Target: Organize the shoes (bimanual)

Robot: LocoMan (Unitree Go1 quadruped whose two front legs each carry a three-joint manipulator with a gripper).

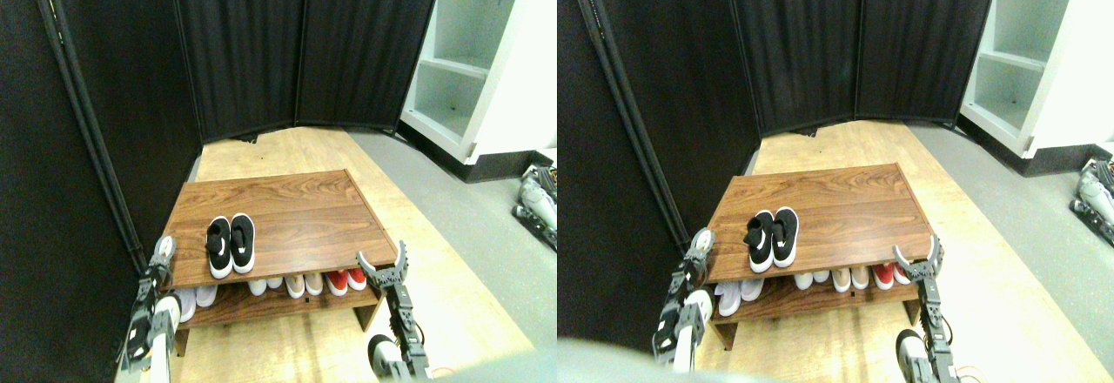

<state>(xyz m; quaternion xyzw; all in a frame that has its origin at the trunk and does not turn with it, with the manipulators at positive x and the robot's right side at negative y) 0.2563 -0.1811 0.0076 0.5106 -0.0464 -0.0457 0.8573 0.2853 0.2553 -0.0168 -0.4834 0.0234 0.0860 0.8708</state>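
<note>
The shoes, a pair of small black sneakers with white soles, stand side by side on the left part of the wooden rack's top [305, 209]: left shoe [219, 247], right shoe [242, 242], toes toward me and touching each other. My left gripper [162, 252] is at the rack's front left corner, a short way left of the pair. My right gripper [384, 267] stands open at the rack's front right corner, its two jaws spread wide with nothing between them.
On the lower shelf sit white shoes [205, 294], beige shoes [296, 285] and red shoes [346, 279]. Black curtain panels [244, 43] close the back and left. A white shelving unit [474, 61] stands at the right, with another robot part [538, 200] on the grey floor.
</note>
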